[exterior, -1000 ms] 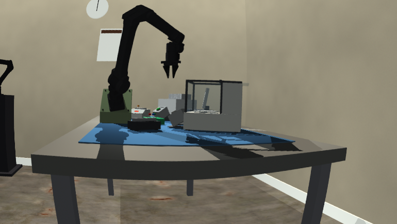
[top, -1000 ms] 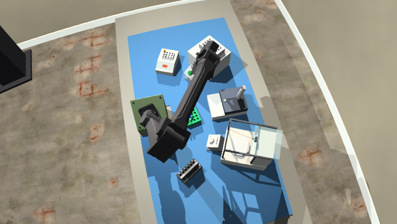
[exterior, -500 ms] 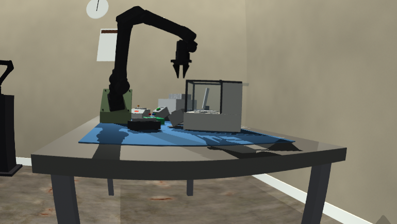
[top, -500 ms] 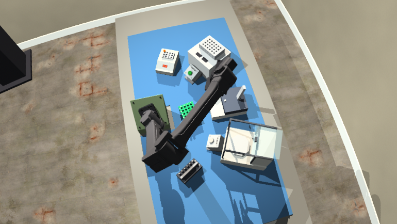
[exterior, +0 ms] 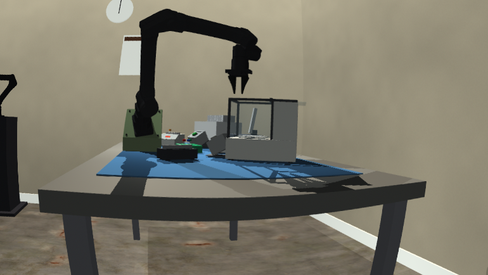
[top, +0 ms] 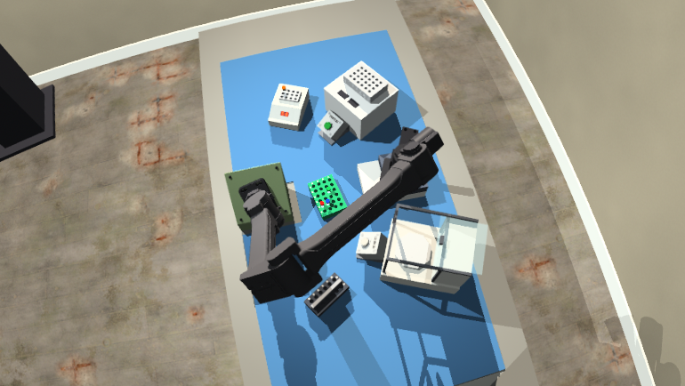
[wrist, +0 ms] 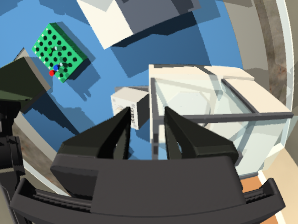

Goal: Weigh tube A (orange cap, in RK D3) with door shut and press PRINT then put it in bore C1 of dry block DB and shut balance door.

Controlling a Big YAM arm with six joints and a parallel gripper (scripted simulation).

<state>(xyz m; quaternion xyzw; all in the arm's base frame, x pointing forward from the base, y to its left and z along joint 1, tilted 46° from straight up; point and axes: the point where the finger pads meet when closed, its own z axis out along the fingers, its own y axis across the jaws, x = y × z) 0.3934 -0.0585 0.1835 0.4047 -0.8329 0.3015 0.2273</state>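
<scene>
Gripper (exterior: 238,92) (wrist: 147,112) partly open, nothing held, above balance box (top: 433,283) (exterior: 261,149) (wrist: 156,92). Box top open, no tube seen on pan (top: 411,252). Green rack (top: 326,195) (exterior: 198,148) (wrist: 60,52): red + blue caps in. Dry block (top: 289,106) (exterior: 173,138): one orange cap, far-left corner, prob. tube A (top: 283,87) (exterior: 170,129).

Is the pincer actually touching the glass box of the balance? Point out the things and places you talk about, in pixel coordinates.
Apart. The exterior view shows the pincer (exterior: 238,92) (wrist: 147,112) with its tips above the top frame of the balance's glass box (exterior: 251,99), bare wall visible between them.
</scene>
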